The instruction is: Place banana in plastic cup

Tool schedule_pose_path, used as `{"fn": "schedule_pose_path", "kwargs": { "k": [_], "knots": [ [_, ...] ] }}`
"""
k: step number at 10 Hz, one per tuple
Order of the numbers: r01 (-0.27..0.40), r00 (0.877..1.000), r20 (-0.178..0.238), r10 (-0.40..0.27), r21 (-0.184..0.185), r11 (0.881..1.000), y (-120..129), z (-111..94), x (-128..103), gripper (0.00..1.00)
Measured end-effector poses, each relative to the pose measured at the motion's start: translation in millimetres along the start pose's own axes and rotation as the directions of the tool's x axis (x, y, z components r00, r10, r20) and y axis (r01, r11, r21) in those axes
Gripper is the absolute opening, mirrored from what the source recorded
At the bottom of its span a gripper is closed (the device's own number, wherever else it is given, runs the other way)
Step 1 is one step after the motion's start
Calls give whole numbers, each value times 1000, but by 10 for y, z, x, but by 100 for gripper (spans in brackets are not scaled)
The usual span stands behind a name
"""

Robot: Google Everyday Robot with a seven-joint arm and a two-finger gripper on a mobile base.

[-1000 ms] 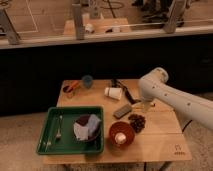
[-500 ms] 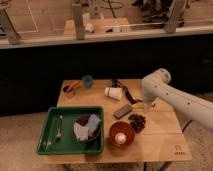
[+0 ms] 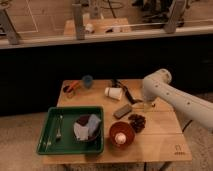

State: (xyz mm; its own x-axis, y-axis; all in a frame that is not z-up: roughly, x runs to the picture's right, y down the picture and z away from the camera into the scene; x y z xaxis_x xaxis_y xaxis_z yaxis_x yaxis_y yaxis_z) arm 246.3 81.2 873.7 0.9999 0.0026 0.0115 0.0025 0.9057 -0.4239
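Banana point(image 3: 139, 104): pale yellow sliver at about 2 o'clock on the surface point(image 3: 165, 142). Only a short strip shows and the rest sits under the hand, so I can't make out spots or ends.

Hand point(image 3: 146, 106): at the end of the white arm point(image 3: 175, 97), which comes in from 3 o'clock and bends down at the elbow. It is low over the banana with the jaws spread wide, though not fully. Can't tell if it touches the banana; no grip visible.

Cup point(image 3: 88, 81): small, dull blue, upright, at about 11 o'clock near the far edge. It is well apart from the banana, at roughly 10 o'clock from it.

Between the two:
- white cup point(image 3: 113, 93) on its side at 12 o'clock, right on the line from banana to cup
- dark strap-like thing point(image 3: 121, 86) just behind the white cup, can't identify it
- flat dark block point(image 3: 122, 110) near centre, at 8 o'clock from the hand

Other items:
- orange thing point(image 3: 72, 87) just beside the cup at its 8 o'clock
- dark lumpy cluster point(image 3: 136, 121) at 6 o'clock from the hand
- orange-brown bowl point(image 3: 121, 135) at 6 o'clock on the surface, with a white round thing in it
- green tray point(image 3: 47, 145) at 8 o'clock, holding a fork point(image 3: 58, 127) and a dish with crumpled cloth point(image 3: 88, 128)
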Motion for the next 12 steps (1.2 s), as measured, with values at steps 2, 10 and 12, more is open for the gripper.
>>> {"fn": "schedule_pose_path", "kwargs": {
  "k": [2, 10, 12],
  "knots": [
    [8, 999, 31, -8, -2, 1000, -76, 288, 21, 80],
    [-16, 998, 60, 16, -16, 1000, -226, 680, 235, 80],
    [-15, 998, 63, 16, -21, 1000, -236, 682, 221, 77]
  ]
}}
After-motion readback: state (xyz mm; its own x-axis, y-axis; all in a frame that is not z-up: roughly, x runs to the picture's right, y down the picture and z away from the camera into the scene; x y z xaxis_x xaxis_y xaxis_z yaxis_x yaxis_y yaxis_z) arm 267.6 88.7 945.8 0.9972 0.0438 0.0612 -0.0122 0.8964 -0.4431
